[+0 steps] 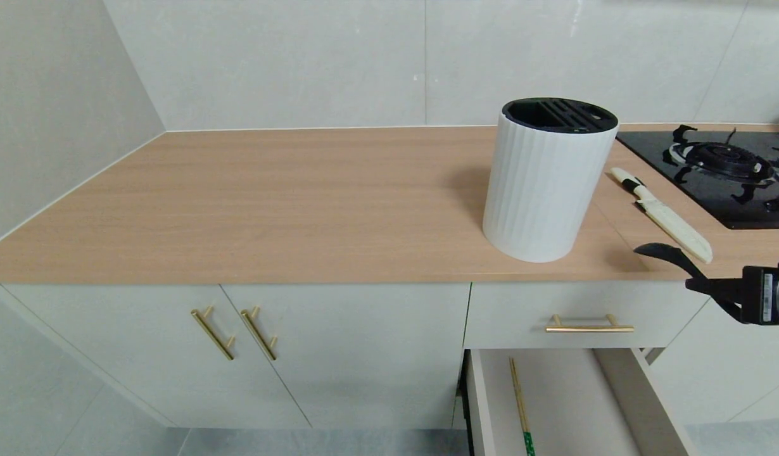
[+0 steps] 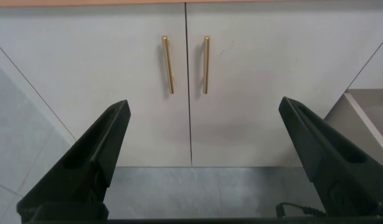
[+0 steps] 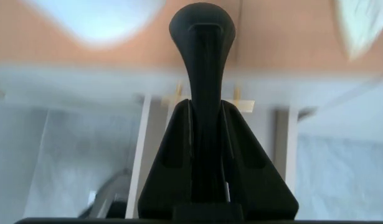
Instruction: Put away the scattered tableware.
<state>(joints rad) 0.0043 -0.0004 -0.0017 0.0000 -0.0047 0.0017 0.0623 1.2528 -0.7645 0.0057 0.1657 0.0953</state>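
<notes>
Lying in the open drawer [image 1: 643, 399] under the bench's [image 1: 269, 202] front right edge are chopsticks [image 1: 520, 405]; the left gripper [image 2: 203, 104] gapes wide, empty, facing 2 cupboard doors [image 2: 272, 74]. The right gripper [image 1: 646, 249], pinched closed on a black spoon, hovers at that edge just before the knife [image 1: 662, 215], which lies right of the white slotted holder [image 1: 541, 190].

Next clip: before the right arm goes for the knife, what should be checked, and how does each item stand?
1. Knife lies free on the counter, nothing on it: ok.
2. Right gripper open for grasping: not ok, shut on a black spoon.
3. Holder upright, top slots uncovered: ok.
4. Left gripper open, empty, low before the cabinet doors: ok.
5. Drawer open, chopsticks inside: ok.
6. Which slot suits the knife: cannot tell.
</notes>
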